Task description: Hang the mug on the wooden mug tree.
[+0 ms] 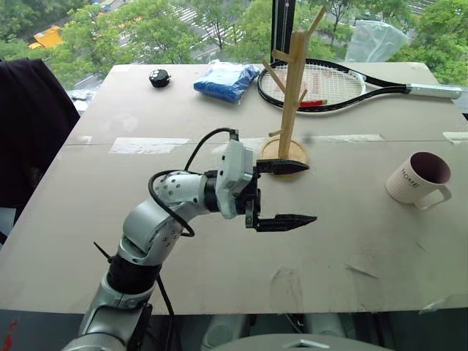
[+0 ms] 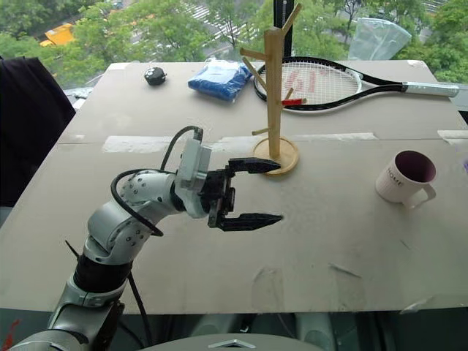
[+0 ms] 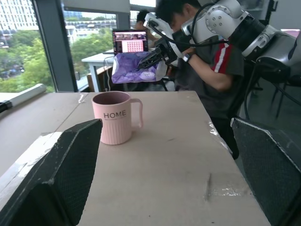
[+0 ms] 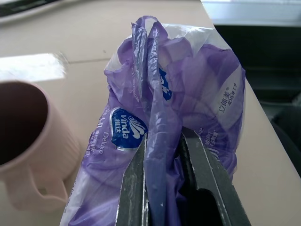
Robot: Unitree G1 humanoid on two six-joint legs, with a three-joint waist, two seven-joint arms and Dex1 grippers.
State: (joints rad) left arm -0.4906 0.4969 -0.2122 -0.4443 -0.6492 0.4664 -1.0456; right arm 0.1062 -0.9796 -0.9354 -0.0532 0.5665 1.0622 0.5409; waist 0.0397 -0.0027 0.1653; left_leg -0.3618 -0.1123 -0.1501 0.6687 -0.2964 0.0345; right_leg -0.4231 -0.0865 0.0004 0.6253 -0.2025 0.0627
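The left gripper [image 1: 287, 194] hovers over the table [image 1: 146, 219] with its two black fingers spread wide, pointing sideways toward the mug [image 1: 417, 178]. The right gripper [image 4: 162, 155], beside the table's right edge, pinches a purple tissue pack [image 4: 188, 94] between closed fingers. The mug stands upright near that edge, handle toward the robot, well apart from the wooden mug tree [image 1: 290, 88] mid-table, with a tennis racket [image 1: 344, 84] behind it
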